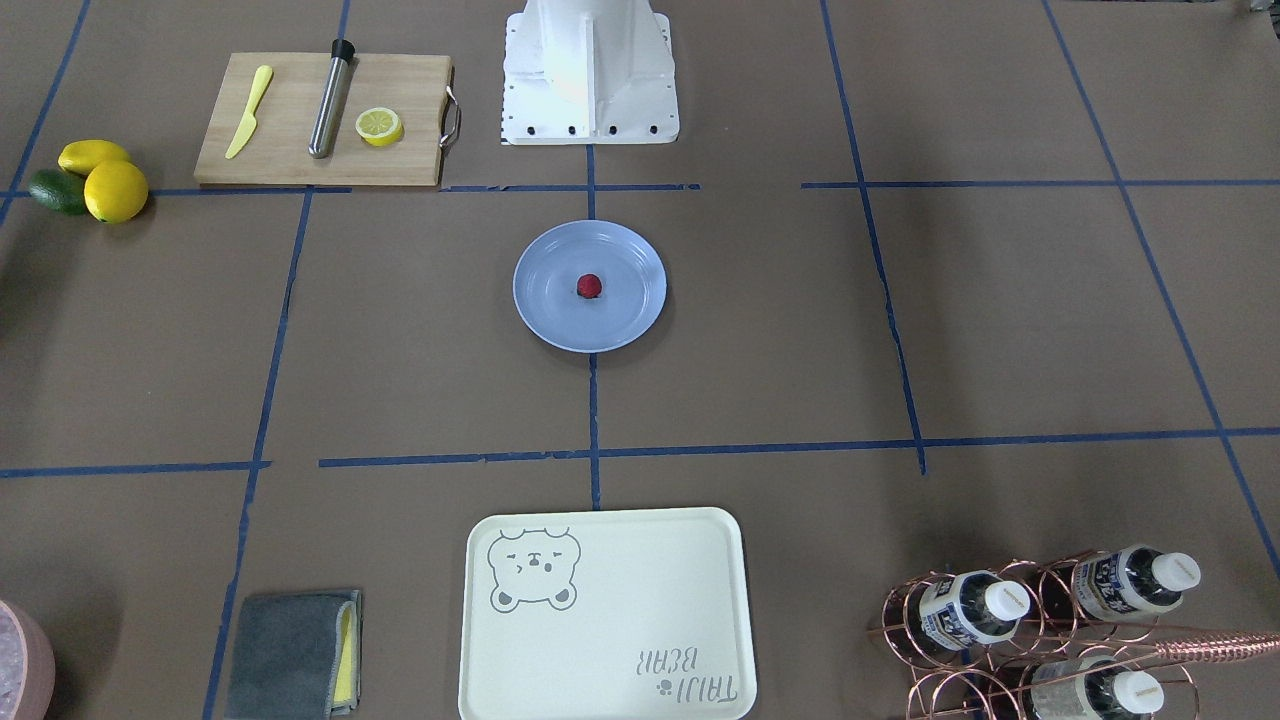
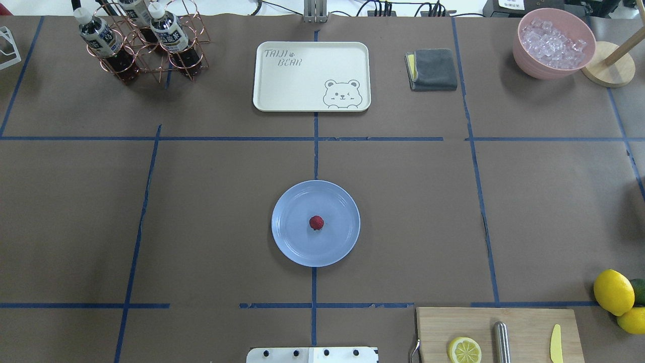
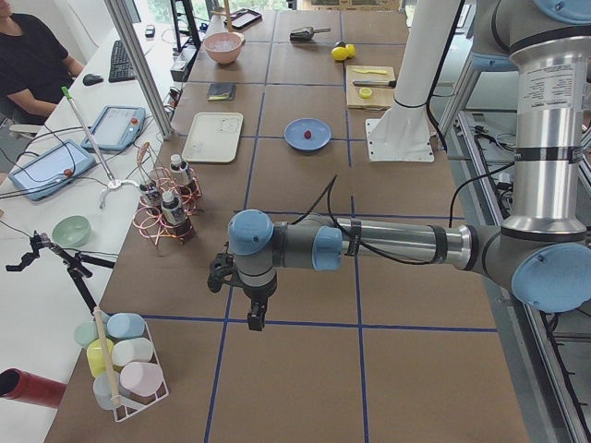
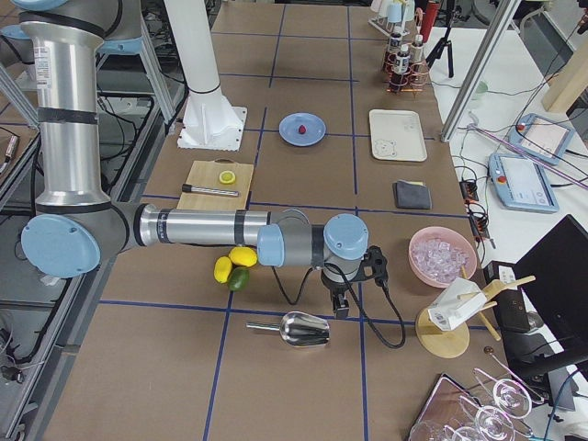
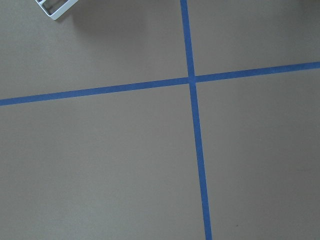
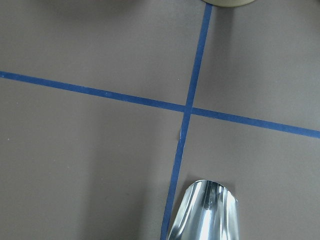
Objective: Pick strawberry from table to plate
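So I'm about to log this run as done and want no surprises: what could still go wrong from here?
The strawberry lies loose in the middle of the shallow plate, so a jolt to the table might roll it toward the rim. The right tool hangs well above the table, near the metal scoop; a careless move down from there could knock it.

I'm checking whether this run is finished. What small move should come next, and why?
Probably none: I would leave both arms where they are. The strawberry already sits near the middle of the plate, free of any gripper. The left gripper hangs over the table far from it, and the right gripper hangs beside a metal scoop, also well away.
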{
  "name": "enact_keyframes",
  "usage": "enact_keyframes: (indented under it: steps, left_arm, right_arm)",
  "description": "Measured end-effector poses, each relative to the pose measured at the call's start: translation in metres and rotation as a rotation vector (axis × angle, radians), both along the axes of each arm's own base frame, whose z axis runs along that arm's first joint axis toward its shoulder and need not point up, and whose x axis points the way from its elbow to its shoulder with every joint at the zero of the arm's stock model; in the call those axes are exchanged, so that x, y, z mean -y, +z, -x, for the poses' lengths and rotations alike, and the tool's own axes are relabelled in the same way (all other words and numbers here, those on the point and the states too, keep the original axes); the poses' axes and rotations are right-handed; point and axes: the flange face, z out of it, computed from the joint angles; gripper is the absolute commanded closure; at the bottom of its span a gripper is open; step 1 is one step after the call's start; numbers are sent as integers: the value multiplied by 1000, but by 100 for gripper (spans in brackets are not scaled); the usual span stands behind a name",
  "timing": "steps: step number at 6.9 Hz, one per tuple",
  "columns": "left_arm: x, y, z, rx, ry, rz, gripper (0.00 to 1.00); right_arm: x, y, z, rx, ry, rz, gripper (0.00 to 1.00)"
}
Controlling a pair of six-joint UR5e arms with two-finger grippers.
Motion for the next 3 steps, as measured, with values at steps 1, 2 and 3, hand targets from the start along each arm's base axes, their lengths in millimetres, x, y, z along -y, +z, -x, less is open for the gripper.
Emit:
enact_keyframes:
  steps: [1, 2, 3]
  left_arm:
    - [0, 0, 0, 0, 0, 0, 0]
    - [0, 0, 0, 0, 0, 0, 0]
    - [0, 0, 0, 0, 0, 0, 0]
  right_arm:
    - [0, 0, 0, 4, 0, 2, 0]
    - [-1, 0, 1, 12, 2, 6, 0]
    - [-1, 0, 1, 19, 8, 14, 0]
